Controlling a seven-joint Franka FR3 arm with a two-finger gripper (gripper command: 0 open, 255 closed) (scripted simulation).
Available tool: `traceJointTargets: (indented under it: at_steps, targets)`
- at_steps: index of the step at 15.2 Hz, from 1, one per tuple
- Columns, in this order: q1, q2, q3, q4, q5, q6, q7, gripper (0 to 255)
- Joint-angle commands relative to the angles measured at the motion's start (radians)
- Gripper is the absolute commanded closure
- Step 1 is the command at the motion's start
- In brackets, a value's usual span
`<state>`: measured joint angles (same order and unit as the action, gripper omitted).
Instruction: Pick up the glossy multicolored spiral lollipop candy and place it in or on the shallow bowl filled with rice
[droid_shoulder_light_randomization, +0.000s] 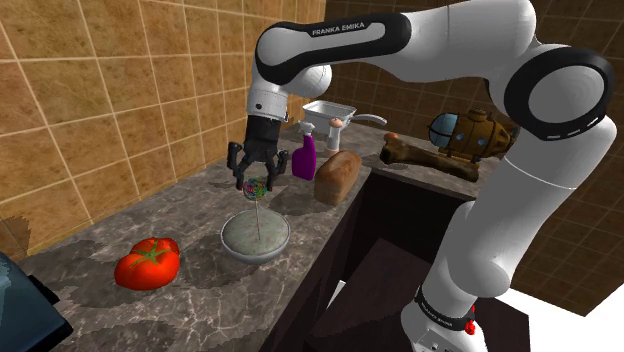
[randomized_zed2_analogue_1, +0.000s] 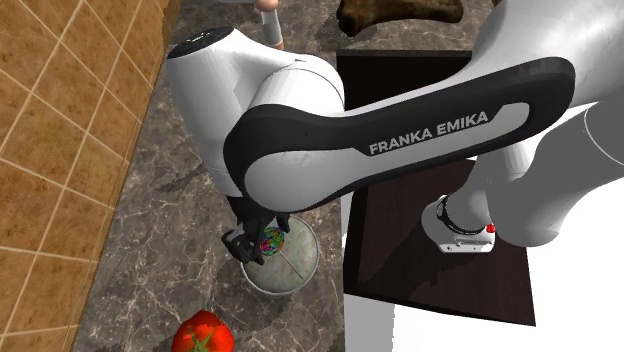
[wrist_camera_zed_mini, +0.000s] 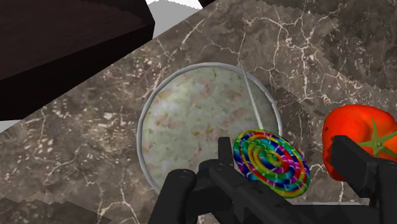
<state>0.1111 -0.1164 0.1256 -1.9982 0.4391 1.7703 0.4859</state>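
Observation:
The rainbow spiral lollipop (droid_shoulder_light_randomization: 255, 186) hangs stick-down just over the shallow grey bowl of rice (droid_shoulder_light_randomization: 255, 236), and the tip of its thin stick reaches the rice. My black gripper (droid_shoulder_light_randomization: 258, 176) is straight above it, open, with the fingers standing wide on either side of the candy disc. In the wrist view the lollipop (wrist_camera_zed_mini: 271, 161) lies beside one finger (wrist_camera_zed_mini: 224, 153), with a clear gap to the other finger (wrist_camera_zed_mini: 356, 167); the bowl (wrist_camera_zed_mini: 191, 121) is right beneath. In the second exterior view the gripper (randomized_zed2_analogue_1: 257, 246) and lollipop (randomized_zed2_analogue_1: 269, 240) are over the bowl's rim (randomized_zed2_analogue_1: 300, 282).
A red tomato (droid_shoulder_light_randomization: 147, 262) lies on the marble counter (droid_shoulder_light_randomization: 90, 240) near the bowl. Further back stand a purple spray bottle (droid_shoulder_light_randomization: 304, 158), a bread loaf (droid_shoulder_light_randomization: 337, 176) and a white pan (droid_shoulder_light_randomization: 330, 110). The counter's edge drops to a dark cabinet (droid_shoulder_light_randomization: 380, 250).

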Motion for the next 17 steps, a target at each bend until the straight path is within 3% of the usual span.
traceJointTargets:
  at_steps: [1, 5, 9, 17]
  targets:
    - [0.000, 0.000, 0.000, 0.000, 0.000, 0.000, 0.000, 0]
    - [0.000, 0.000, 0.000, 0.000, 0.000, 0.000, 0.000, 0]
    - [-0.020, 0.008, -0.026, 0.124, -0.016, -0.123, 0.009, 0]
    - [-0.020, 0.008, -0.026, 0.124, -0.016, -0.123, 0.009, 0]
